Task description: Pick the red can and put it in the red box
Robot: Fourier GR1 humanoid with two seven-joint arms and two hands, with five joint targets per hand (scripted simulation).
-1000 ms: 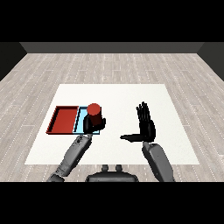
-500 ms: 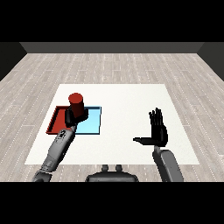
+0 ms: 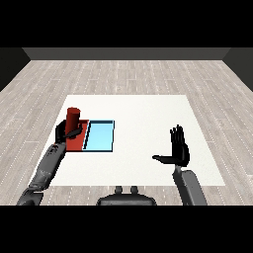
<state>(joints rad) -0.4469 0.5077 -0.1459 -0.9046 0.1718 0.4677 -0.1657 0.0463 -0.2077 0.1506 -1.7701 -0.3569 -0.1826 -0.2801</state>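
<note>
The red can (image 3: 73, 118) stands upright in my left hand (image 3: 65, 131), whose fingers curl round its lower part. Hand and can are over the red tray (image 3: 79, 142), which lies at the table's left side and is partly hidden by them. Whether the can rests on the tray or hangs just above it cannot be told. My right hand (image 3: 179, 149) is raised at the right of the table, fingers straight and thumb out to the left, holding nothing.
The light blue tray (image 3: 100, 136) lies right beside the red tray, on its right. The white table (image 3: 148, 113) stretches from the trays to the right hand, with grey wooden floor around it.
My left hand has carried the can leftward, from above the light blue tray to above the red tray. My right hand has drawn back to the right and toward the table's near edge.
</note>
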